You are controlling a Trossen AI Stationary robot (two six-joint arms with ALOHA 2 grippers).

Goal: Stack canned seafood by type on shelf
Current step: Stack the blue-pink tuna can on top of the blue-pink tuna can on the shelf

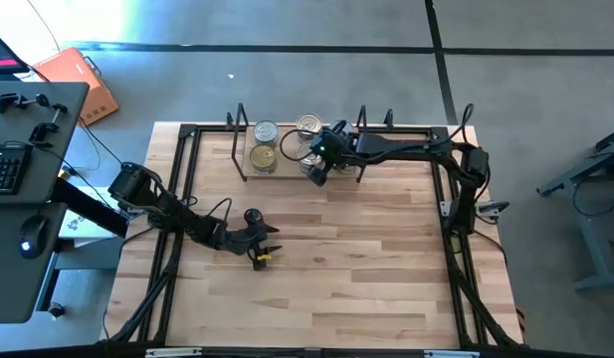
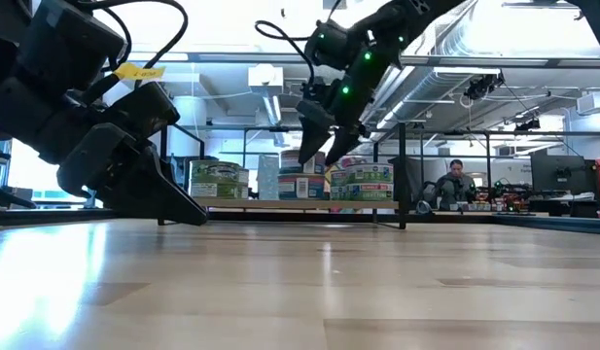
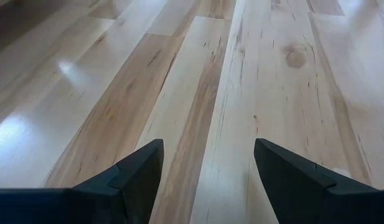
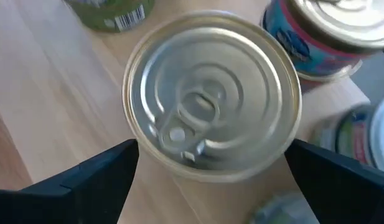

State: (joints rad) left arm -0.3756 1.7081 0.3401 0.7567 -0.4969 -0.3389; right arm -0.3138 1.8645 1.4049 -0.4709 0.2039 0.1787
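Right gripper (image 1: 317, 169), upper centre of the high view, hovers over the shelf (image 1: 249, 175). Fingers spread wide, straddling a silver pull-tab tin (image 4: 211, 93) directly below; not seen touching it, nothing held.

Left gripper (image 1: 262, 254) rests low over bare tabletop (image 3: 198, 74), left-centre; fingers apart, empty.

Step in hand, as judged: grasp this tin. Do it well by descending centred, both fingers clearing the rim, and closing on the side wall without nudging the neighbours.

Right wrist view alone shows a blue-and-pink labelled tin (image 4: 316, 43) and a green-labelled one (image 4: 111, 12) close by. Low view alone shows tins (image 2: 363, 182) stacked two high along the shelf, near mid-frame.
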